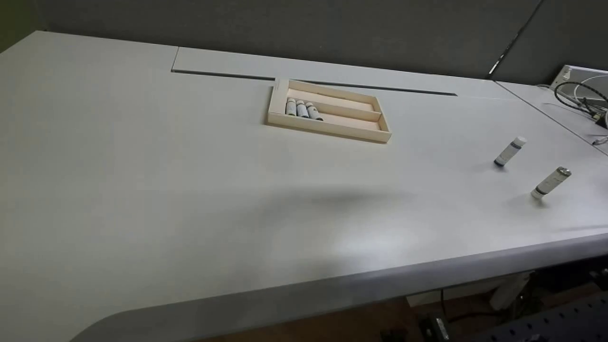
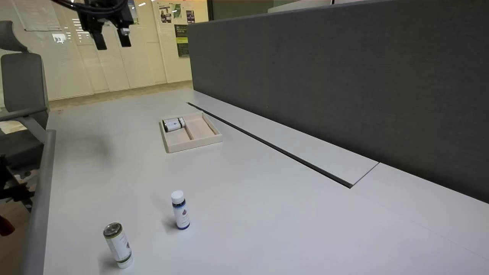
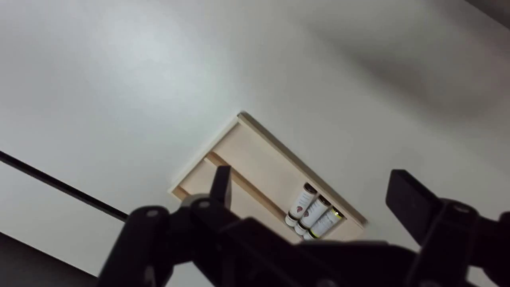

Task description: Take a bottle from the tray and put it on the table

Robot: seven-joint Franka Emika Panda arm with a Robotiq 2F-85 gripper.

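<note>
The tray [image 1: 327, 129] is a shallow beige wooden box with a lengthwise divider; it also shows in an exterior view [image 2: 195, 143] and the wrist view [image 3: 259, 163]. Three pale bottles lie side by side at one end of one compartment: a left bottle [image 3: 301, 202], a middle bottle [image 3: 313, 214] and a right bottle [image 3: 324, 224] with yellow bands. Two more bottles stand upright on the white table [image 1: 190, 190]: one blue-banded bottle [image 2: 180, 210] and one metal-ended bottle [image 2: 118, 244]. My gripper [image 2: 113, 45] is open and empty, high above the table; its fingers [image 3: 312, 175] are wide apart.
A long dark slot [image 2: 275, 147] runs beside the tray. A dark grey partition [image 2: 324, 68] stands along the table's back edge. Cables [image 1: 584, 97] lie at a back corner. An office chair [image 2: 23, 76] stands by the table's rounded front edge [image 1: 332, 289].
</note>
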